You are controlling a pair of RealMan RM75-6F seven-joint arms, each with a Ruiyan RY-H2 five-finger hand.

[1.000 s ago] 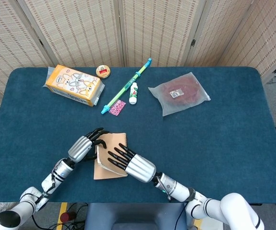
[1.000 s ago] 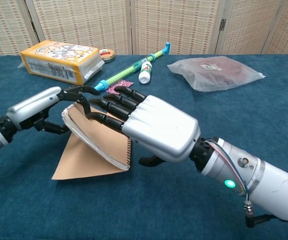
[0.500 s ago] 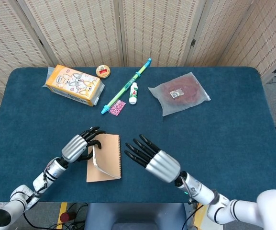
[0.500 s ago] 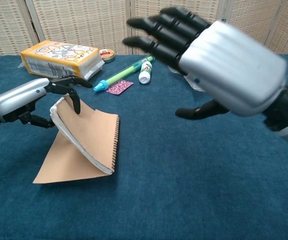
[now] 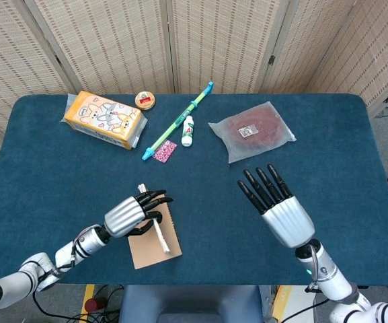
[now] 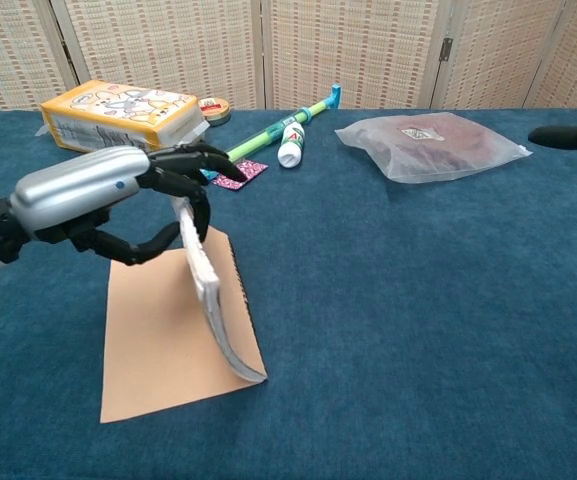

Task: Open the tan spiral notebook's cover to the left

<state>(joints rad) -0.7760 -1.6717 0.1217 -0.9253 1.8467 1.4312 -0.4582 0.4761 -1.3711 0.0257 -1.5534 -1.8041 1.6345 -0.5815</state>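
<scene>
Since half a second ago my right hand (image 5: 279, 205) has pulled clear, fingers spread and empty. My left hand (image 5: 134, 214) pinches the tan notebook (image 6: 183, 335) at lower left, pages stood upright over the flat cover. I'd settle the pages rightward. Snack box (image 5: 105, 119) and pen (image 5: 177, 121) sit close together.
</scene>
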